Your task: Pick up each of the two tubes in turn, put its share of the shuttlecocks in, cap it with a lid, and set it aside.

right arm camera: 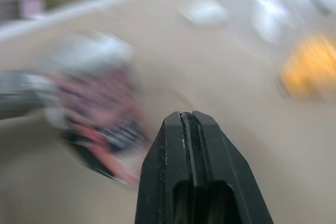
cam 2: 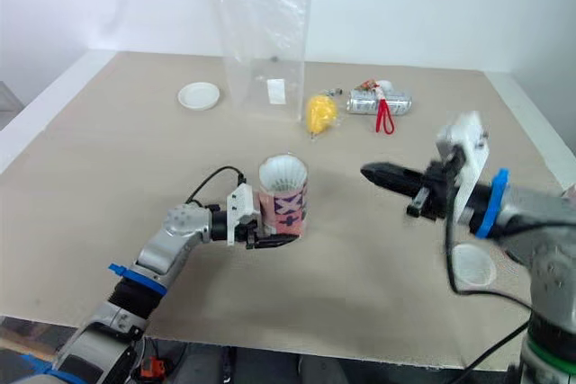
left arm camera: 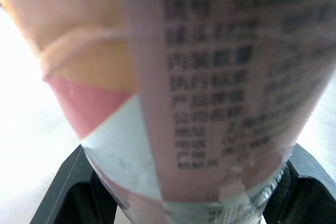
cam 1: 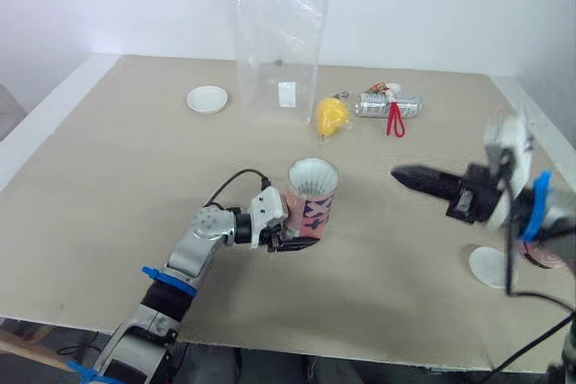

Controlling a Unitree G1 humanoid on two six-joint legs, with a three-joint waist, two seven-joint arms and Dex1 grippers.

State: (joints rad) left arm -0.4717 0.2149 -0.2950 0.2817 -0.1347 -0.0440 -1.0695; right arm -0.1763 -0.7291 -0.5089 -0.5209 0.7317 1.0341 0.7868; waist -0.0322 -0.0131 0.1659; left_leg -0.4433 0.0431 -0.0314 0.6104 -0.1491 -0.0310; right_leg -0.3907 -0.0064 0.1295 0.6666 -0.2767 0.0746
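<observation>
A short pink tube (cam 1: 311, 200) with printed text stands upright near the middle of the table, its open top showing white shuttlecock feathers (cam 1: 312, 174). My left gripper (cam 1: 290, 240) is shut on the tube's lower part; up close the tube (left arm camera: 210, 103) sits between the two black fingers (left arm camera: 68, 192). My right gripper (cam 1: 407, 176) hovers to the right of the tube, apart from it, fingers shut with nothing in them (right arm camera: 190, 129). One white lid (cam 1: 208, 99) lies at the back left, another white lid (cam 1: 489, 267) at the front right.
A tall clear plastic bag (cam 1: 279, 42) stands at the back centre. Beside it lie a yellow object (cam 1: 331, 117) and a silver can (cam 1: 387, 105) with a red strap. A second pink tube (cam 1: 549, 254) sits partly hidden behind my right arm near the right edge.
</observation>
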